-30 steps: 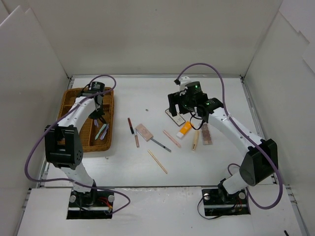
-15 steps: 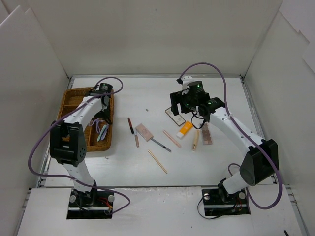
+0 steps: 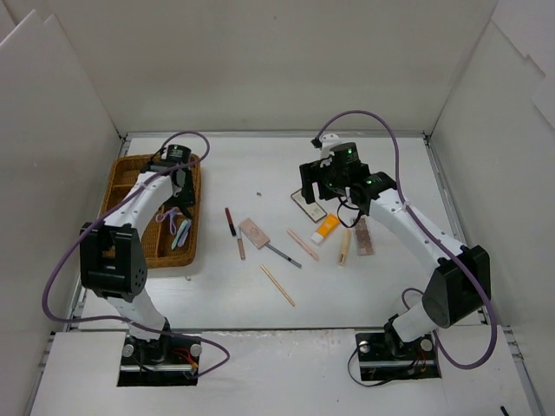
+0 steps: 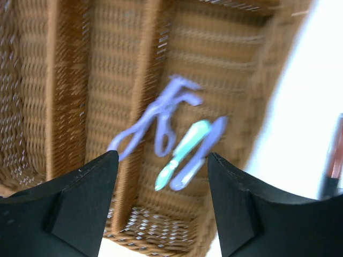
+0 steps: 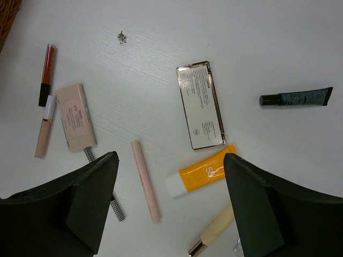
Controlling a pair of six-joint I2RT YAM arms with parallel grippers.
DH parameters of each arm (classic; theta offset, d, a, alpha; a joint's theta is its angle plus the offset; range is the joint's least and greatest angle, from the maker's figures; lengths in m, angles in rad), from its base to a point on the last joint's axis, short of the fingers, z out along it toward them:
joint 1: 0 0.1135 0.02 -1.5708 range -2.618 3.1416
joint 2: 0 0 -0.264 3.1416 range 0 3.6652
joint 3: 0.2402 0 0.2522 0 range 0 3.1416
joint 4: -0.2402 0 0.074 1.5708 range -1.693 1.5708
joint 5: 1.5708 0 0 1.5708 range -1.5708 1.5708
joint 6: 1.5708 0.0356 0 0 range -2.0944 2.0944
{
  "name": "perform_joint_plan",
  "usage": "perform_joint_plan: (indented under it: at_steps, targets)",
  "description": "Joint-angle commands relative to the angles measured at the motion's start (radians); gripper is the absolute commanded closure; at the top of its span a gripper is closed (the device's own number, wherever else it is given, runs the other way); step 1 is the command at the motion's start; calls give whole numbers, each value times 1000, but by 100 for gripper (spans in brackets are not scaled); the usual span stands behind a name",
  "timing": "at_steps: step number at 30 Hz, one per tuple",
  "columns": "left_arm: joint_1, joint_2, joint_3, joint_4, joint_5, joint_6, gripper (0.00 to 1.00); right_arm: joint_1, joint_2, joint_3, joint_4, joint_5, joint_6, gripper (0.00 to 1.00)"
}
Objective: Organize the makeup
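Note:
My left gripper [image 4: 162, 157] hangs open over the brown wicker tray [image 3: 127, 184], nothing between its fingers. Below it in the tray's right compartment lie a purple curler [image 4: 161, 115], a teal pencil [image 4: 182, 155] and a purple pencil [image 4: 201, 152]. Open as well, my right gripper [image 5: 170, 158] hovers above the orange tube [image 5: 206, 174], touching nothing. A gold-edged mirror [image 5: 200, 104] and a pink stick [image 5: 146, 179] lie next to the tube. Further left on the table are the pink compact [image 5: 76, 116] and a red lip pencil [image 5: 47, 72].
A black tube [image 5: 296, 98] lies right of the mirror, a cream tube [image 5: 214, 230] below the orange one. The brown palette [image 3: 363, 236] and a wooden stick [image 3: 277, 284] lie on the table nearer the arms. White walls enclose the table.
My left gripper went from shut to open over the tray's right compartment and shifted slightly. The right arm has barely moved.

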Motion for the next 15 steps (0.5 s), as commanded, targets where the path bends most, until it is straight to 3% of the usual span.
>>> perform_joint_plan:
  at_steps: [1, 9, 15]
  targets:
    - [96, -128, -47, 26, 14, -46, 37, -5, -19, 28, 36, -2, 3, 24]
    - [184, -120, -97, 68, 176, -66, 37, -5, -21, 11, 36, -24, 6, 24]
    - [214, -82, -98, 94, 258, -69, 49, -5, -27, -2, 36, -21, 3, 24]
